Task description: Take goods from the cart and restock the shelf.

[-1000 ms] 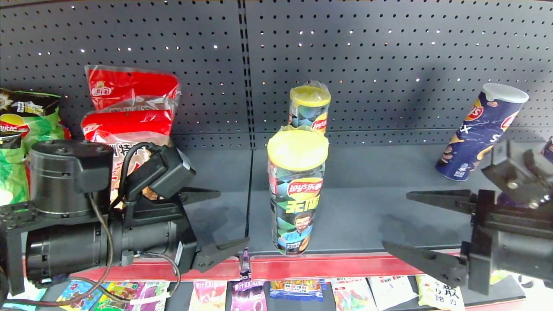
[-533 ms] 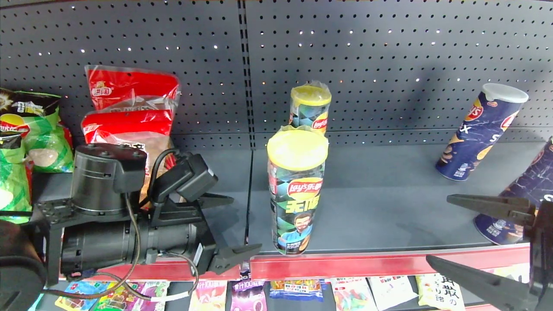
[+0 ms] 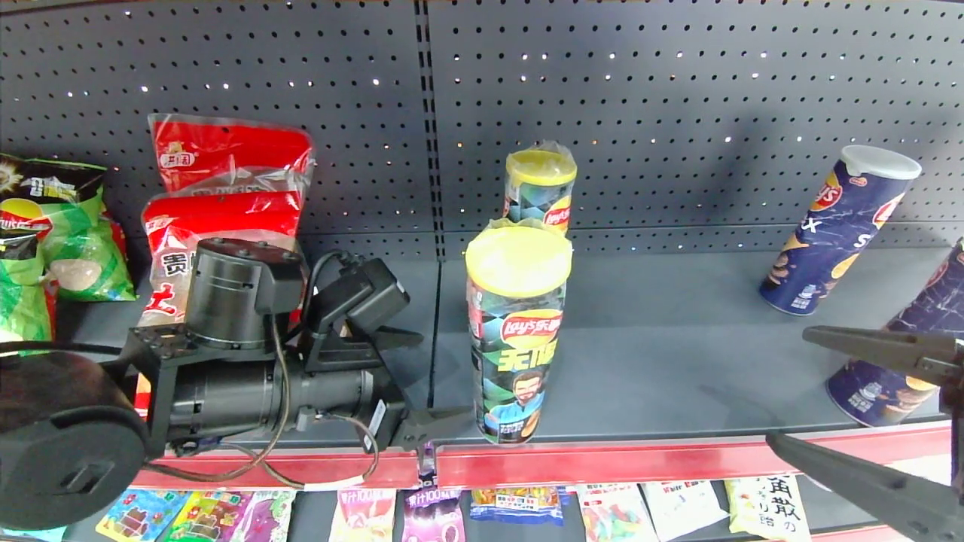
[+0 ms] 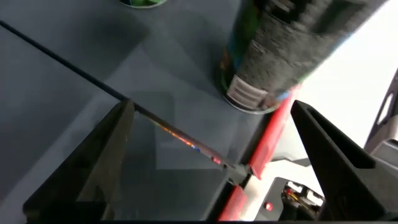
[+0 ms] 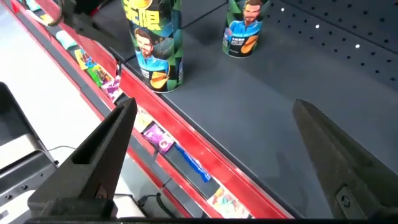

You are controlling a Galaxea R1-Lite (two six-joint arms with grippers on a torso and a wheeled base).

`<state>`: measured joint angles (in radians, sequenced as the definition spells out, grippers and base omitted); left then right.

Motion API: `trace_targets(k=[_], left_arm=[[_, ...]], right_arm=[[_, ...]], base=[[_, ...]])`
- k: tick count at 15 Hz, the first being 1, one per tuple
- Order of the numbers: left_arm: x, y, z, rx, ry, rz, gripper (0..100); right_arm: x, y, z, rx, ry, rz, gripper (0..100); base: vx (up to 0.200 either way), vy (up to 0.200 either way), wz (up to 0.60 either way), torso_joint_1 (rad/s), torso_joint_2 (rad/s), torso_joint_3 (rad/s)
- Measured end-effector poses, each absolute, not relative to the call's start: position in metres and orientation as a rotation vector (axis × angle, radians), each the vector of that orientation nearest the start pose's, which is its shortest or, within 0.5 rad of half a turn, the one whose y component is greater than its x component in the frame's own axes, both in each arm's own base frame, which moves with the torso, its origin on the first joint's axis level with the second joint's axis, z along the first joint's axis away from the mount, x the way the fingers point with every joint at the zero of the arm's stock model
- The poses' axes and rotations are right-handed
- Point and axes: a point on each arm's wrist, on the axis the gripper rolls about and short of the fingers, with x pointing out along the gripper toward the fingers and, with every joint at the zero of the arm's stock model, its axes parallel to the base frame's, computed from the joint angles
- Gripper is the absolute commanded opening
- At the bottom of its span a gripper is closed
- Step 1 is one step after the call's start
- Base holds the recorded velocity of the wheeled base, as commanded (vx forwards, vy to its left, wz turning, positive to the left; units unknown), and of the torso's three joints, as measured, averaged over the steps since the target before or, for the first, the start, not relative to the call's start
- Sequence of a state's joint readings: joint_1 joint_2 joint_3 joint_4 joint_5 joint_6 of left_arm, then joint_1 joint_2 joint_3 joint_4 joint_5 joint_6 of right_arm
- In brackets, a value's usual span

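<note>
Our left gripper (image 3: 446, 375) sits low over the front of the shelf (image 3: 663, 354) with its jaws spread wide and nothing between them. Just ahead of its fingertips the front yellow-lidded can (image 3: 518, 331) stands upright at the red edge strip (image 3: 602, 461). In the left wrist view this gripper (image 4: 213, 104) faces the can's base (image 4: 249, 93), which lies beyond the gap and nearer one finger. It looks to be apart from that finger, though the blur there keeps us from being sure. The rear yellow-lidded can (image 3: 539, 188) stands farther beyond the jaws, against the pegboard (image 3: 678, 113).

Behind the left wrist we see red bags (image 3: 226, 181), with green bags (image 3: 45, 226) farther out on that side.

Our right gripper (image 3: 787, 385) is also wide open and empty. Its upper finger crosses in front of the near blue can (image 3: 896, 361), which leans on the shelf. The far blue can (image 3: 836, 229) tilts against the pegboard, well beyond the jaws. From the right wrist, this gripper (image 5: 214, 104) has both yellow-lidded cans (image 5: 152, 43) (image 5: 245, 28) well ahead of it.
</note>
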<state>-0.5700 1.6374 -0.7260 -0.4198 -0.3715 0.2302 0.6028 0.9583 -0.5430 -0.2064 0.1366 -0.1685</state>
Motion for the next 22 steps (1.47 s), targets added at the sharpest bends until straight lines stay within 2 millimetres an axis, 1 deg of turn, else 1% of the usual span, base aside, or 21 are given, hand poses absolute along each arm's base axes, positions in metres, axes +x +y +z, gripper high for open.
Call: trace_targets(k=[6,13,16,22], left_arm=[[0.241,-0.163,0.158,0.262,0.402,-0.966,100],[0.248,-0.163,0.154,0.269,0.415,-0.927,100],[0.253,-0.166,0.156,0.268,0.405,-0.925,100],[0.261,-0.172,0.159,0.266,0.388,-0.925,100]], right_arm=[[0.094,0.066,0.225,-0.204,0.131,0.735,100],[0.094,0.065,0.225,-0.203,0.129,0.73,100],[0.094,0.065,0.221,-0.196,0.152,0.73,100],[0.097,0.066,0.219,-0.189,0.169,0.723,100]], base=[[0.0,0.0,0.0,0.0,0.0,0.0],[0.0,0.0,0.0,0.0,0.0,0.0],[0.0,0.0,0.0,0.0,0.0,0.0],[0.0,0.0,0.0,0.0,0.0,0.0]])
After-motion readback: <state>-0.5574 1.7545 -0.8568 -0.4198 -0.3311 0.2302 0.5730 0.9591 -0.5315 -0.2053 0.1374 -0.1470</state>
